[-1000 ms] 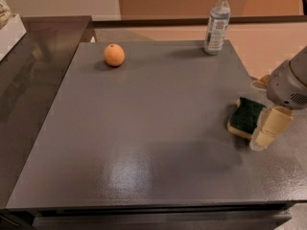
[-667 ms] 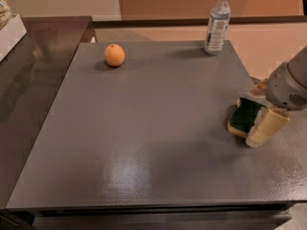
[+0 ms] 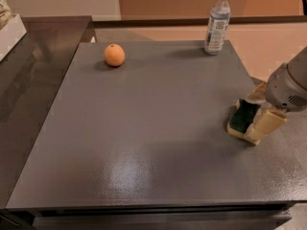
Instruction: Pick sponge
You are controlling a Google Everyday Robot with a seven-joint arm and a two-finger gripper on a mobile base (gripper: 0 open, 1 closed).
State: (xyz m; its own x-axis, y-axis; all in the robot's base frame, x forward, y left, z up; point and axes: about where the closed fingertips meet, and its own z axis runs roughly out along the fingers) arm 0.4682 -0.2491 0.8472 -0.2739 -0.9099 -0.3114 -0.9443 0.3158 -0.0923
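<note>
The sponge (image 3: 242,117), dark green on top with pale yellow foam below, lies flat on the grey table (image 3: 144,128) near its right edge. My gripper (image 3: 248,119) reaches in from the right and is down at the sponge. It is open, with one cream finger (image 3: 263,125) against the sponge's near right side and the other finger (image 3: 255,93) at its far side. The sponge rests on the table between them.
An orange (image 3: 114,55) sits at the far left of the table. A clear water bottle (image 3: 216,24) stands upright at the far right corner. A dark counter (image 3: 29,80) adjoins the table's left side, with a white object (image 3: 9,32) on it.
The near finger has shifted slightly left, closer against the sponge. The sponge, orange and bottle have not moved.
</note>
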